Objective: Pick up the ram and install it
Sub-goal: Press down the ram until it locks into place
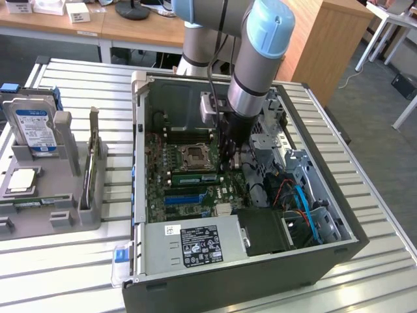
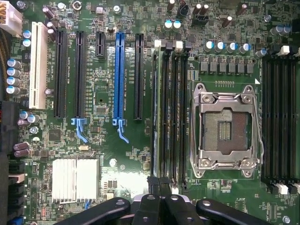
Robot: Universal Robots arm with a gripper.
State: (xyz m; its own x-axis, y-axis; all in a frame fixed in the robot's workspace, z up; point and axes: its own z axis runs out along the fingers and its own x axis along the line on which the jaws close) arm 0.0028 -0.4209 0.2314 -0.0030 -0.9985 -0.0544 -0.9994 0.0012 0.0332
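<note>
Ram seated in slot, extending away from closed gripper fingertips

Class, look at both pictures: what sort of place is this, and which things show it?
Probably a computer-assembly lab or workshop: an open PC case with its motherboard exposed, a robot arm reaching in, and a hard drive standing in a parts holder.

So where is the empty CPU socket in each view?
Exterior view: the socket lies inside the open case, just to the exterior view's left of the arm.
Wrist view: the socket, framed in silver, sits between two banks of memory slots.
Shared landmark: the blue slot.
</note>
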